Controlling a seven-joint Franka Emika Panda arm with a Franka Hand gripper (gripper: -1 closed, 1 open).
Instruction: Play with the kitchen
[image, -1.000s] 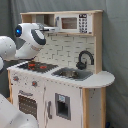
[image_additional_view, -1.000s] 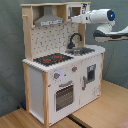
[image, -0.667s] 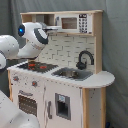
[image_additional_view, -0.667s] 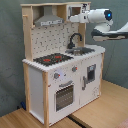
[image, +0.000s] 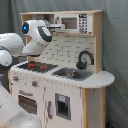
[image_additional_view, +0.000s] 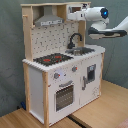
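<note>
Only the second exterior view shows the kitchen's (image_additional_view: 60, 70) hood (image_additional_view: 49, 21).

Light wooden table top (image_additional_view: 107, 107) carries the kitchen (image_additional_view: 62, 65), visible in the second exterior view. Kitchen base sits directly on the wood, upright. A dark seam splits the boards, running from under the kitchen toward 4 o'clock. Bare wood shows at 7 and 4 o'clock.

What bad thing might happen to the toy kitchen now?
The arm is up by the top shelf, close to the microwave. It might bump the shelf and tip the tall kitchen. Swinging down, it might hit the black faucet.
</note>
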